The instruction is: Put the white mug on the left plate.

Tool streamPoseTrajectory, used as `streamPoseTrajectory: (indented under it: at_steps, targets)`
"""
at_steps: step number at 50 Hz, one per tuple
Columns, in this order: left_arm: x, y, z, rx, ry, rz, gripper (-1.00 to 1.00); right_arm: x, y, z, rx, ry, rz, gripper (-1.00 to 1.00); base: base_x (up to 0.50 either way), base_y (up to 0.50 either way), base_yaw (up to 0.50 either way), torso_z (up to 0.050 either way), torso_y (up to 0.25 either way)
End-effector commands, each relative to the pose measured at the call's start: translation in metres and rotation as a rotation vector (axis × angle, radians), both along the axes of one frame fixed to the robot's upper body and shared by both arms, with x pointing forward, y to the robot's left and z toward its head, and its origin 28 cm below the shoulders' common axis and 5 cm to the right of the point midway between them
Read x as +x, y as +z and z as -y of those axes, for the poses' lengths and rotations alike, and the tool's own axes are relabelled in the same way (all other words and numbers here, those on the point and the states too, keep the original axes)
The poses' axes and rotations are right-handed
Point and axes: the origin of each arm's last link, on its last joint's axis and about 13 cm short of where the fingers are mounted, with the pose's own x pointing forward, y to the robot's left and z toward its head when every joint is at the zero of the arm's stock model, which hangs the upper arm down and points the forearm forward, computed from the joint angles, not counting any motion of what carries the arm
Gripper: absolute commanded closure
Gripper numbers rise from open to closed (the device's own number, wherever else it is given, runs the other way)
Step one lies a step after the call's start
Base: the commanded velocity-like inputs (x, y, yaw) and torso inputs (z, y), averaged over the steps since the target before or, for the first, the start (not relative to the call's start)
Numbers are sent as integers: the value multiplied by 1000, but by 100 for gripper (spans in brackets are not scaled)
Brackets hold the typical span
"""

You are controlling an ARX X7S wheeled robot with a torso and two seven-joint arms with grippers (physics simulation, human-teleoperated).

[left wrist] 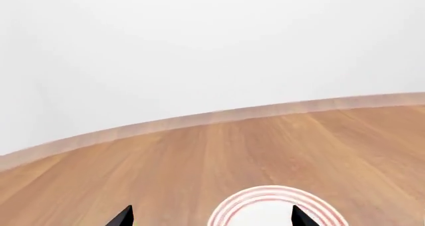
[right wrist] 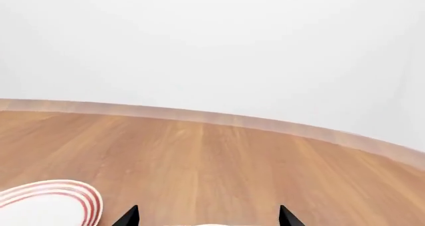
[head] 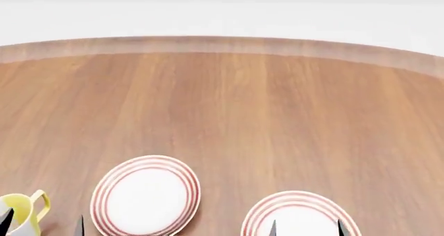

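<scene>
Two plates lie on the wooden table (head: 229,106), the left plate (head: 145,194) bare and flat, but I can make out the white mug in no view, so I cannot tell where it stands or which way its handle points. My left gripper (head: 43,223) and right gripper (head: 305,228) both hang with fingertips spread, grasping nothing. I judge the mug rigid, glossy, slippery and breakable, best pinched across its rim or handle.

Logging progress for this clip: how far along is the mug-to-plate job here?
Nothing looks done. The left plate sits bare, and I cannot tell where the white mug stands. Both grippers, left and right, are open and hold nothing. Grasping and placing remain.
</scene>
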Motion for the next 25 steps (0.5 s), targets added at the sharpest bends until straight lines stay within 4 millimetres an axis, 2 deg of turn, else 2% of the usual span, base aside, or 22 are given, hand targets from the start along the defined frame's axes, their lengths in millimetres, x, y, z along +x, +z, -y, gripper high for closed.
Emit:
streamPoseTrajectory:
  at_steps: [1, 5, 11, 25]
  targets:
    - [-1, -2, 2, 5, -10, -5, -100, 0, -1, 0, 1, -3, -1, -100, 500, 4, 0, 0, 0]
    - [0, -2, 1, 6, -10, -4, -100, 0, -3, 0, -6, -7, 1, -100, 500, 3, 0, 0, 0]
    - [-7, 3, -2, 39, -77, 16, -100, 0, -4, 0, -7, -13, 7, -100, 39, 0, 0, 0, 2]
    - [-55, 25, -29, 174, -267, 106, -100, 1, -5, -1, 1, 0, 14, -100, 0, 0, 0, 0, 0]
